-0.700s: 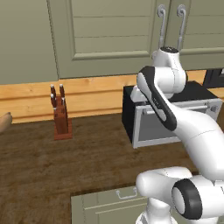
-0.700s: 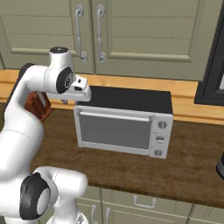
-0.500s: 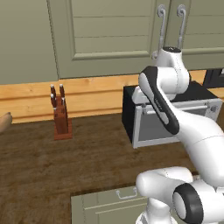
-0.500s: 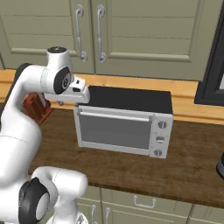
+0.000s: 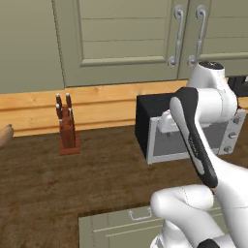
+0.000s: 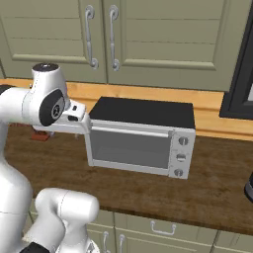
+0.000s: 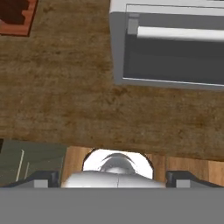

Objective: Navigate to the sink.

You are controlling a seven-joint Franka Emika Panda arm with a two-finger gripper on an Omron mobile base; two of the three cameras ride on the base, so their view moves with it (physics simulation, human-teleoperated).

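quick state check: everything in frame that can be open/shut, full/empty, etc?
microwave: door shut, on the wooden counter
upper cabinet doors: shut
knife block: upright, knives in
drawer below the counter: shut
gripper: open, holding nothing

We see even, soft, rendered light with no glare. The counter [image 5: 72, 184] looks dim and grainy, and the microwave [image 6: 141, 136] casts only a faint shadow at its base. Everything stays sharp in the base views; the hand view looks coarser, slightly blurred.
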